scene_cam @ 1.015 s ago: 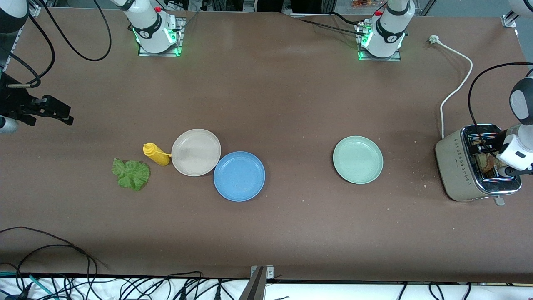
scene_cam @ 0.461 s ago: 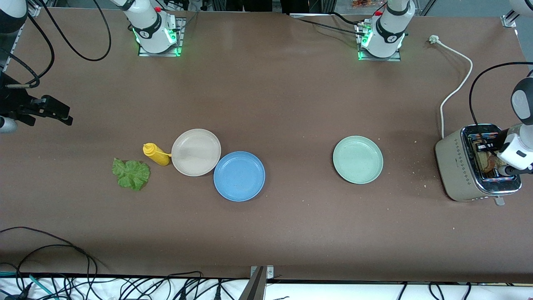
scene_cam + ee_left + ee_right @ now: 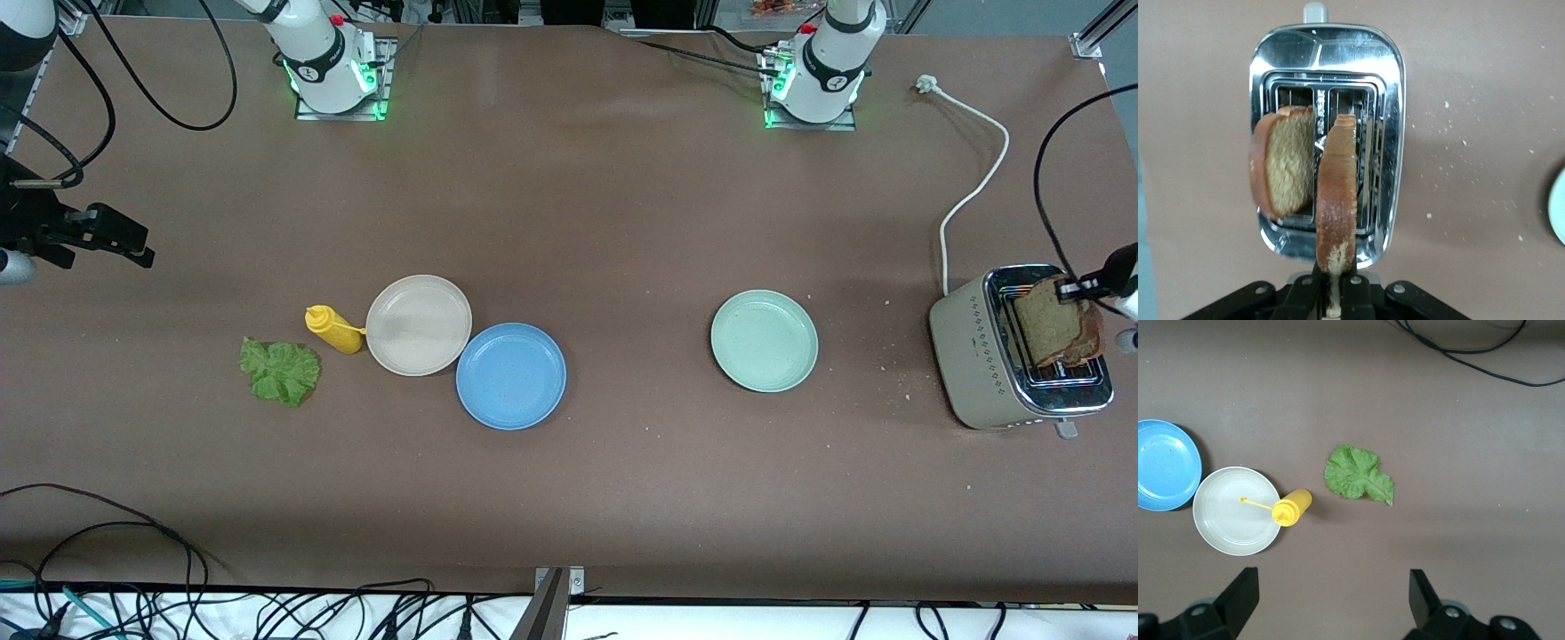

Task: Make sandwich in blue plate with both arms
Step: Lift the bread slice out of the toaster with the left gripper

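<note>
- Surface [image 3: 622, 222]: brown, carrying every item; the toaster [image 3: 987, 356] is standing at the left arm's end and serves as the landmark.
- Toaster: a second ago both slices were sitting low in its slots; now one bread slice [image 3: 1056, 327] is rising clear above it, so the first sandwich layer is, in all likelihood, being freed for carrying.
- Blue plate [image 3: 511, 376]: lying well apart from the toaster, toward the right arm's end, holding nothing yet.
- Left gripper [image 3: 1331, 293]: over the toaster, jaws pinching the raised slice by its crust edge; the second slice [image 3: 1281, 163] is leaning in the neighbouring slot.
- Right gripper [image 3: 1331, 597]: waiting well apart from the toaster, jaws spread, over bare surface near the lettuce leaf [image 3: 280, 371].
- Raised slice: brown, toasted, crust darker, hanging edge-on.
</note>
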